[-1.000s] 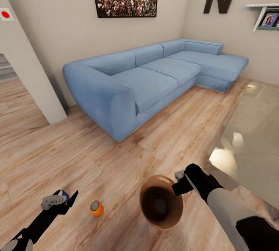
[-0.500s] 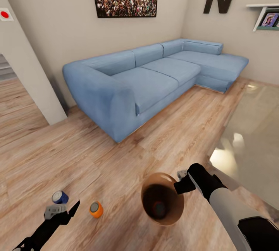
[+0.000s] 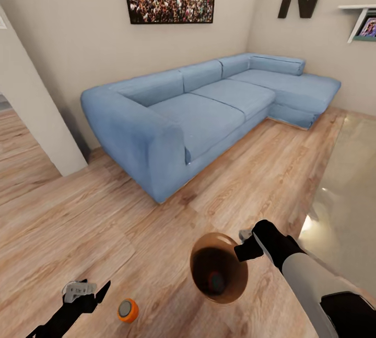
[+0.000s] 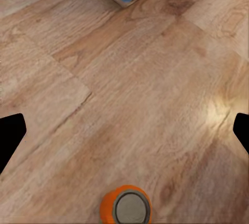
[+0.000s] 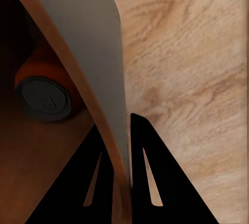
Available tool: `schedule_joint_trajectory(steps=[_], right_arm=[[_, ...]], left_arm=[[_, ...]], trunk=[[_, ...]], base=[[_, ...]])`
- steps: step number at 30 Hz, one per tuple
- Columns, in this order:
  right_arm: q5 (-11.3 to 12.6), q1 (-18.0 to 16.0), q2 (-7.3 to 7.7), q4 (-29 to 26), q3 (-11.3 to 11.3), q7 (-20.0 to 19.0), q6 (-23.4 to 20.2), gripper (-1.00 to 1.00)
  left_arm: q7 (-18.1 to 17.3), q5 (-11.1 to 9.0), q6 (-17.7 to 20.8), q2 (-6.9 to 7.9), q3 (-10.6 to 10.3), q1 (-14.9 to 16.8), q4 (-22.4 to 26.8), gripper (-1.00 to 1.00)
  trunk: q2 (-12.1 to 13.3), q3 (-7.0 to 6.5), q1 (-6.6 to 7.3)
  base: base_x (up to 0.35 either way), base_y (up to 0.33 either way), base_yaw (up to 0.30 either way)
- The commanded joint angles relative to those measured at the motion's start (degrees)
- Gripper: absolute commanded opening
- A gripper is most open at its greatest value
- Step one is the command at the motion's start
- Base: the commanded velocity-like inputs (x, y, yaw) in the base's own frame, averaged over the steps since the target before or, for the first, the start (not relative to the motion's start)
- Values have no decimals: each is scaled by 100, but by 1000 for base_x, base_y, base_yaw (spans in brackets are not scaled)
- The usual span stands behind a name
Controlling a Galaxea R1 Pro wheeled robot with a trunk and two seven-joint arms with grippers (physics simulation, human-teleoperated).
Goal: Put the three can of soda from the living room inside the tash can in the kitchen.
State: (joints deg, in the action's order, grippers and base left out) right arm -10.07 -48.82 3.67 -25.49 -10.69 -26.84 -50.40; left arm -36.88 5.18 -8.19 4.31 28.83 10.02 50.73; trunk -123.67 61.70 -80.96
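I am in the living room, looking down from the head camera at a pale wood floor (image 3: 156, 213), with the big blue sofa (image 3: 203, 108) ahead of me against the wall.

My right gripper (image 3: 245, 244) is pinched shut on the rim of the trash can (image 3: 222, 296), one finger inside the wall and one outside, as the right wrist camera shows. The bin hangs tilted from that thin grip, its brown inside open toward me. One orange can (image 5: 44, 92) already lies on its side at the bottom of the bin.

My left gripper (image 3: 86, 292) hovers well above the floor. Its jaws are spread wide and hold nothing. A second orange soda can (image 3: 128, 310) stands upright on the floor below it and to one side, apart from the fingers. In the left wrist camera this can (image 4: 126, 207) sits at the picture's edge, outside the gap between the jaws.

The risks, as I judge them: if I close the left jaws from here, they would miss the can. I need to line up first. The bin is held only by its rim, so a quick swing or a bump could let it slip or spill the can inside.
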Motion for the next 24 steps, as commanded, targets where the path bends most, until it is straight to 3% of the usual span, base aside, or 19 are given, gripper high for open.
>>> schedule_joint_trajectory(steps=[1,10,16,21,24], right_arm=[[138,-2,-2,-2,14,-31,-31,-100],[137,0,-6,0,14,8,-31,-100],[147,-7,-1,-39,26,-21,-53,-100],[139,-20,-9,-141,30,-34,-122,-100],[139,-144,15,-200,31,-40,-593,-100]], left_arm=[[3,2,-2,0,0,0,-2,100],[12,0,-7,-6,0,0,-1,100],[200,23,-14,-2,7,4,-69,100],[421,26,-250,-2,4,42,-340,100],[569,12,-543,-1,1,69,-708,100]], trunk=[[0,0,0],[0,3,0],[-241,123,-131],[-441,227,-241],[-562,297,-307]], base=[[304,55,0],[76,12,0],[4,1,-42],[1,0,-62],[0,0,-76]])
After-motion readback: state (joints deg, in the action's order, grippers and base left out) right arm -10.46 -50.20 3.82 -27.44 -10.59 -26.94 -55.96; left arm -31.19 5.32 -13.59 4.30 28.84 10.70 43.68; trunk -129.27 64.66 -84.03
